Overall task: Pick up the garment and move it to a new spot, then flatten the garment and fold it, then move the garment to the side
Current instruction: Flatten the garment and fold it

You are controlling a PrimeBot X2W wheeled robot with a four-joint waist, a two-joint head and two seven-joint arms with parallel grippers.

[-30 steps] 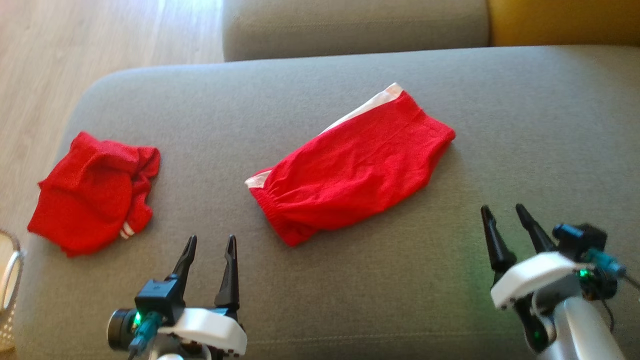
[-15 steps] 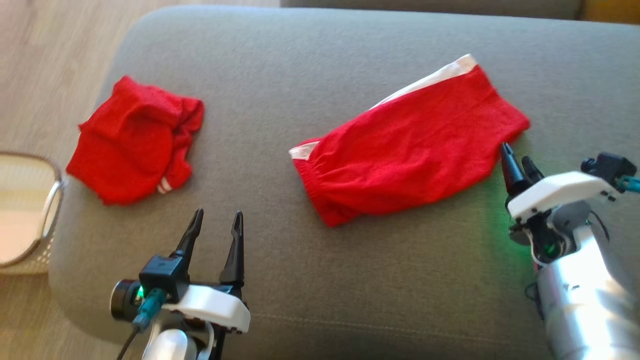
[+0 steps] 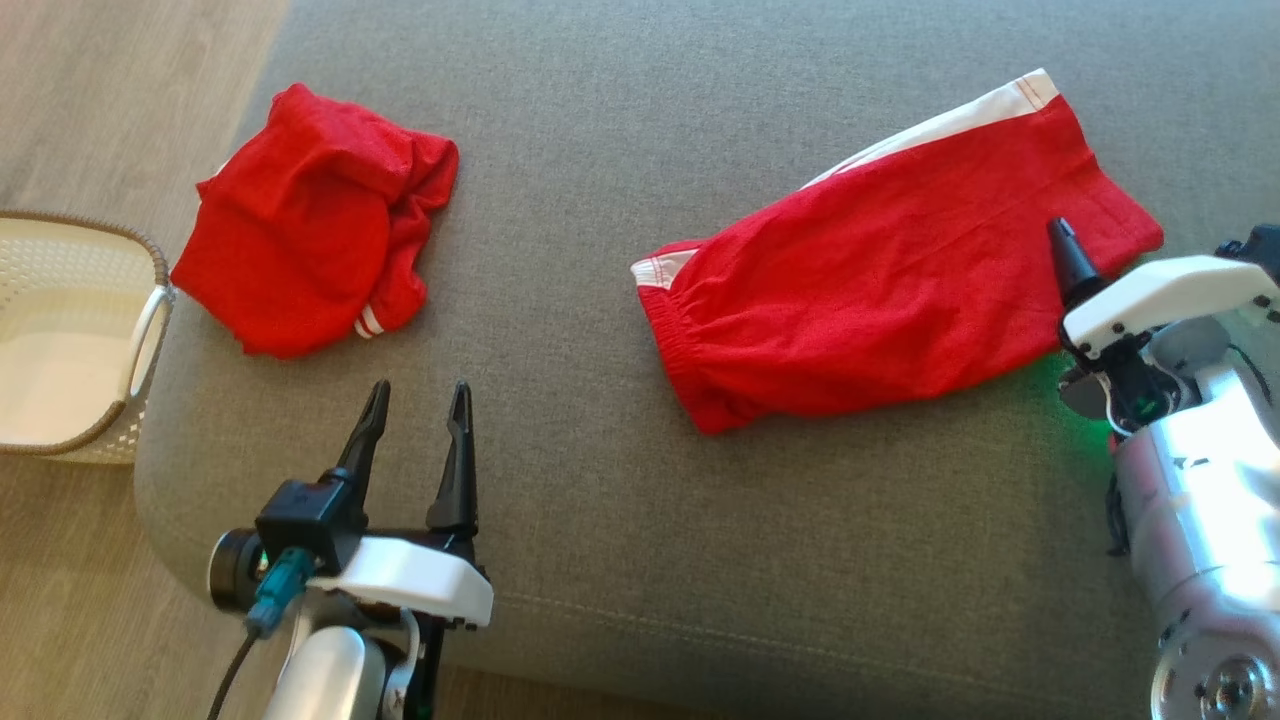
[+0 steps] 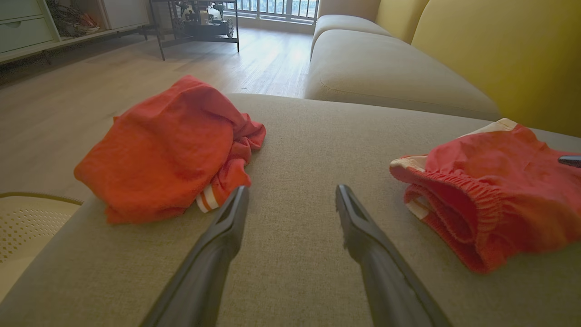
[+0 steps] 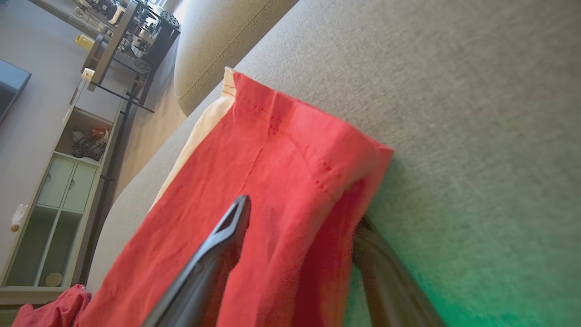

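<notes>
Red shorts (image 3: 880,290) with a white side stripe lie flat and slanted on the grey sofa seat (image 3: 700,560). My right gripper (image 3: 1070,265) is turned on its side at their lower right hem. It is open and straddles the hem edge, one finger on top of the cloth and the other tucked under it, as the right wrist view shows (image 5: 304,211). A second red garment (image 3: 310,260) lies bunched near the seat's left end. My left gripper (image 3: 420,390) hovers open over bare cushion between the two garments, holding nothing (image 4: 292,188).
A cream perforated basket (image 3: 150,330) stands on the wooden floor just off the seat's left end. The sofa's front edge runs below my arms. A yellow backrest (image 4: 490,54) and another seat cushion lie beyond.
The head camera has tilted down and closer, shifting the whole picture. My right gripper has gone forward, rolled onto its side and reached the shorts' right hem. The left gripper has moved a little.
</notes>
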